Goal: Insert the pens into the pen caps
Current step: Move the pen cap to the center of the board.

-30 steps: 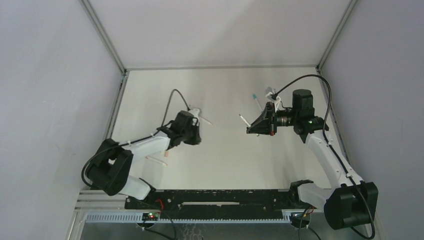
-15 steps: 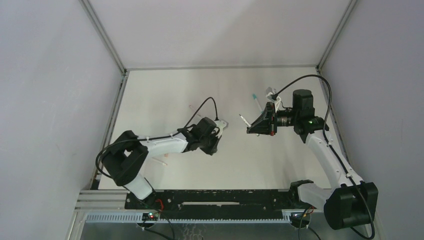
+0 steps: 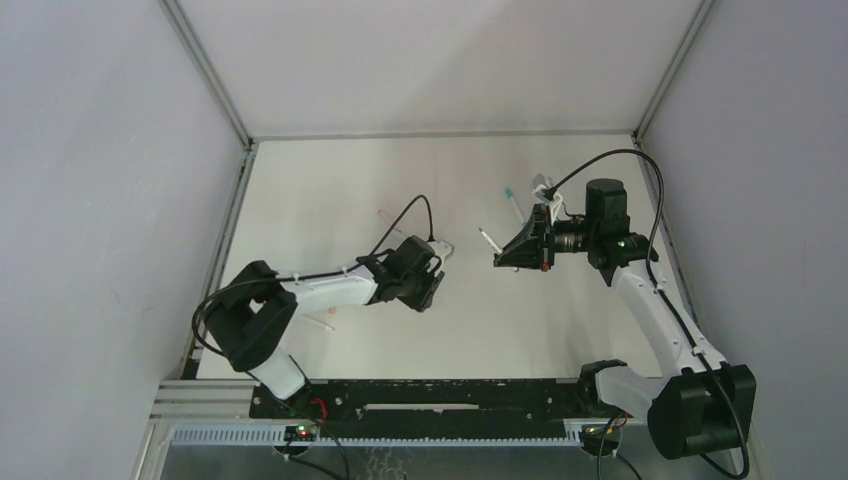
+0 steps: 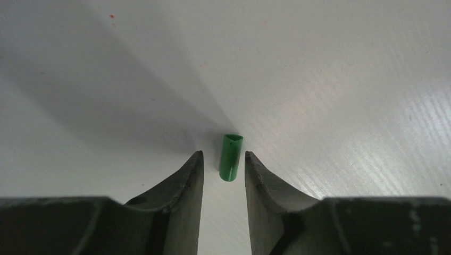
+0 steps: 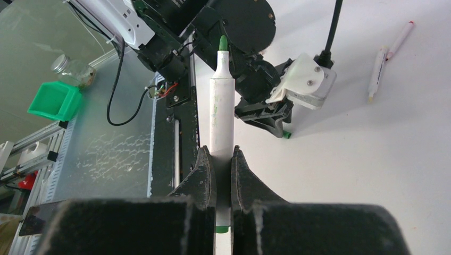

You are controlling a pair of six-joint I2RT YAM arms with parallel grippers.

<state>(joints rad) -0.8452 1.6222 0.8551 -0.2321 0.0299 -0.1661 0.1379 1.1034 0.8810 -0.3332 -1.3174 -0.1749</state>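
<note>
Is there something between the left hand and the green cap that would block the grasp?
Nothing visible does. The green cap lies on the table between the fingers of the open left hand, with a small gap on each side and no other object beside it.

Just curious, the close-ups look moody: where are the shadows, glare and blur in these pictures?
Left wrist view: a dark shadow fans up-left from the green cap, the table glares at right. Right wrist view: the pen is sharp, the fingers nearest the lens blur. Top view: even, soft light.

No legible text anywhere.
</note>
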